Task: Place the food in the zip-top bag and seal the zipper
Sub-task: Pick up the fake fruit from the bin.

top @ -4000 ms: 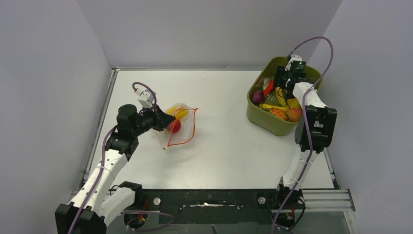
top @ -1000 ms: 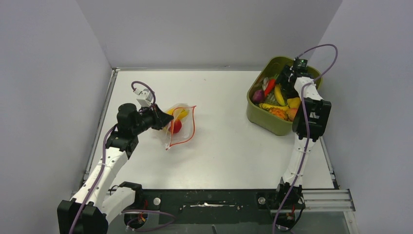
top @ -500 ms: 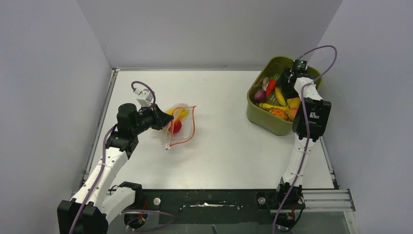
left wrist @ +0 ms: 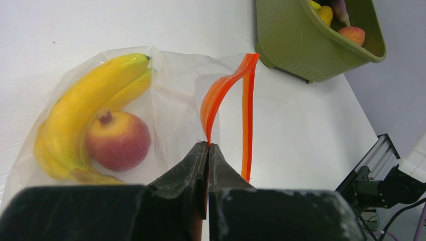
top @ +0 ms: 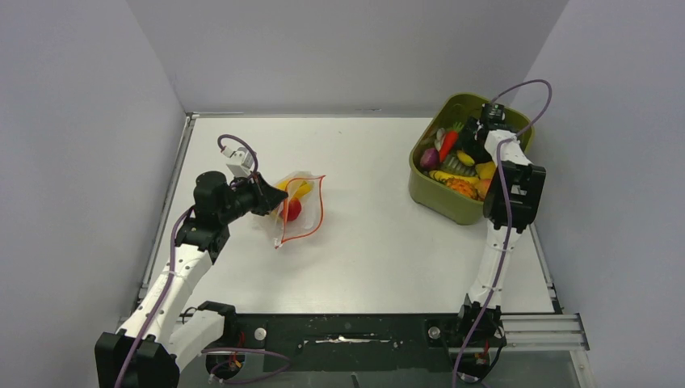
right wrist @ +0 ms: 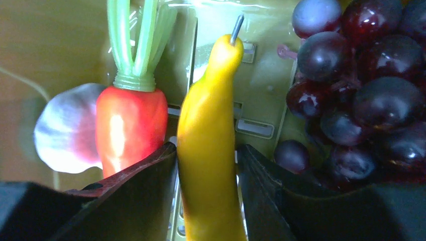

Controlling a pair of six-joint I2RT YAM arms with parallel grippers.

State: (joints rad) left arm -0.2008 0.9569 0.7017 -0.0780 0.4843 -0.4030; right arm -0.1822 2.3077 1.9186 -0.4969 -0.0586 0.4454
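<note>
Zipper runs away from left jaws, seemingly upright.

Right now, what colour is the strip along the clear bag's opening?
Orange-red. The strip shows best in the left wrist view.

A long, smooth yellow plastic toy fruit with a thin grey stem tip stands upright between the two dark jaws of the right gripper, which flank it closely on both sides and appear to touch it. Just left of it lies a glossy red-orange toy carrot with pale green stalks, and beyond that a rounded pale purple-white piece. To the right sits a bunch of dark purple plastic grapes, all inside the olive-green plastic bin.
</note>
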